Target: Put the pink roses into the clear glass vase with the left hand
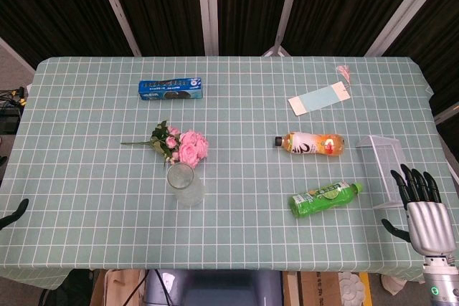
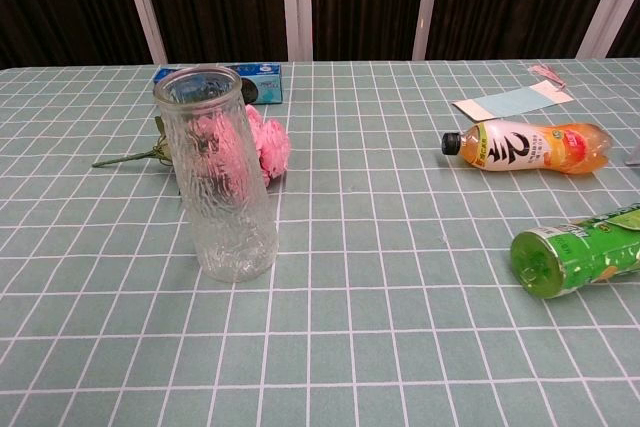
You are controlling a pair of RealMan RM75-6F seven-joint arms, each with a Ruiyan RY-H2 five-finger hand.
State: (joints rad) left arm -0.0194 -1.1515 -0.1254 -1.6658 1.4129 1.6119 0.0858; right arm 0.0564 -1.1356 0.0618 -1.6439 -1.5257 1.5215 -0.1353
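Note:
The pink roses [image 1: 185,145] lie flat on the green checked tablecloth, stems pointing left, just behind the clear glass vase [image 1: 184,183]. In the chest view the vase [image 2: 217,175] stands upright and empty, with the roses [image 2: 266,142] showing behind and through it. Only a dark fingertip of my left hand [image 1: 14,213] shows at the left edge of the head view, far from the flowers. My right hand [image 1: 422,209] hovers at the table's front right corner, fingers spread and holding nothing.
A blue biscuit box [image 1: 170,89] lies behind the roses. An orange drink bottle [image 1: 310,144] and a green bottle [image 1: 324,198] lie on their sides at centre right. A clear plastic box [image 1: 384,169] sits by the right hand; a card [image 1: 319,98] lies at back right.

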